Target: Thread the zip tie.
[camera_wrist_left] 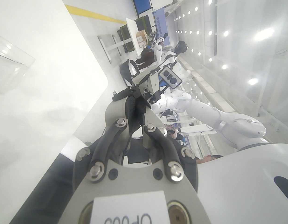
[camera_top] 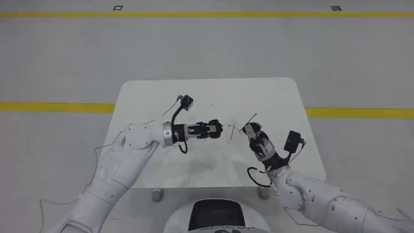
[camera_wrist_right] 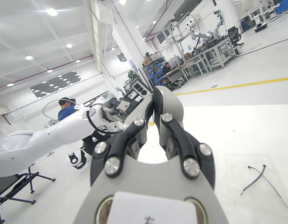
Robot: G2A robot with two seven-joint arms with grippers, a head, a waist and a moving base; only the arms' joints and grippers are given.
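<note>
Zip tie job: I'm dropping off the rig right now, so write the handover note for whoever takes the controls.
Right end effector: shut on the zip tie, held above the table.
Left end effector: shut on a black strap, not the same tie, tip to tip with the right one across a small gap.
Done: the tie is off the table and gripped on the right side only.
Left: I cannot tell whether the tail has entered the head; line up and thread it.
Spare ties lie on the table.
</note>
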